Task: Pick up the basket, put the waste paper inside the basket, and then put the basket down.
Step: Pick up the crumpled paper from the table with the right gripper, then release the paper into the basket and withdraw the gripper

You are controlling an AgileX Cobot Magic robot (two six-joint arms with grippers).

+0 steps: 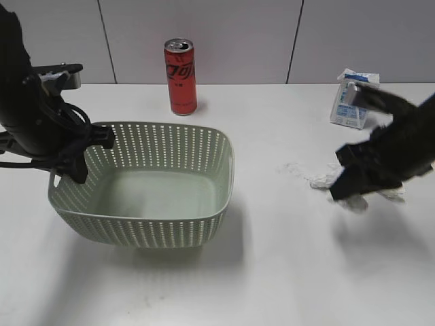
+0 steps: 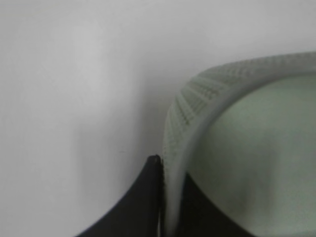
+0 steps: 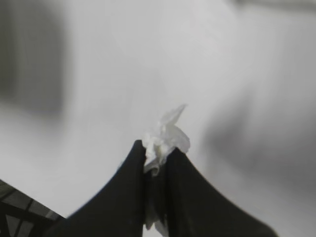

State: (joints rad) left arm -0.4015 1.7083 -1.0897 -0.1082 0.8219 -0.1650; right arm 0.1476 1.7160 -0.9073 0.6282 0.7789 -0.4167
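Note:
The pale green basket (image 1: 156, 187) hangs tilted above the white table, its left side raised. My left gripper (image 1: 75, 159) is shut on the basket's left rim; the left wrist view shows the rim (image 2: 182, 123) pinched between my left gripper's two jaws (image 2: 170, 170). The basket's inside looks empty. My right gripper (image 1: 346, 193) is at the right, above the table, shut on a wad of white waste paper (image 3: 165, 138). More waste paper (image 1: 319, 181) lies on the table beside it, partly hidden by the arm.
A red drink can (image 1: 179, 76) stands at the back of the table behind the basket. A blue-and-white drink carton (image 1: 353, 98) stands at the back right, behind my right arm. A wall runs behind the table.

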